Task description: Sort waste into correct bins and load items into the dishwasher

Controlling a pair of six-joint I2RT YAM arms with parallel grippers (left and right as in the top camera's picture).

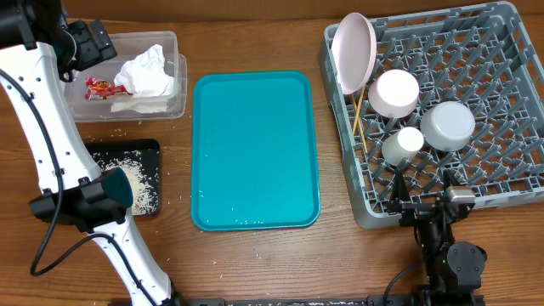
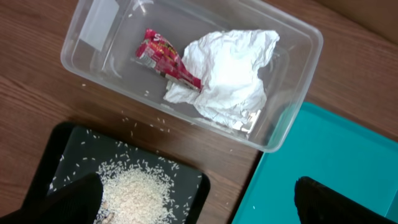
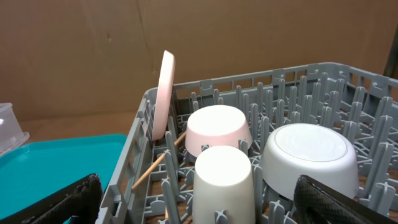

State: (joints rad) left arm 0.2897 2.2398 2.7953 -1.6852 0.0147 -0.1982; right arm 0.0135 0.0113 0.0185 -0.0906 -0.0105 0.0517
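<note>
Staged robotics lab bench, not a working kitchen — a teal tray [image 1: 255, 149] sits mid-way on a wooden table [image 1: 255, 272], a grey dish rack [image 1: 501, 183] to its right against plain brown cardboard [image 3: 81, 56], a cabled white robot arm [image 1: 38, 119] to its left and a black robot arm [image 1: 448, 251] below the rack.

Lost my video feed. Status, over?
Left gripper, right gripper open, empty. Napkins, wrapper in tub; rice in black tray. Dishes in rack. Nothing blocking.

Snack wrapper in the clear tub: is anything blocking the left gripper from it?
Nothing visible does. The snack wrapper lies uncovered beside the napkin in the open tub, with the left gripper open, not touching it.
</note>
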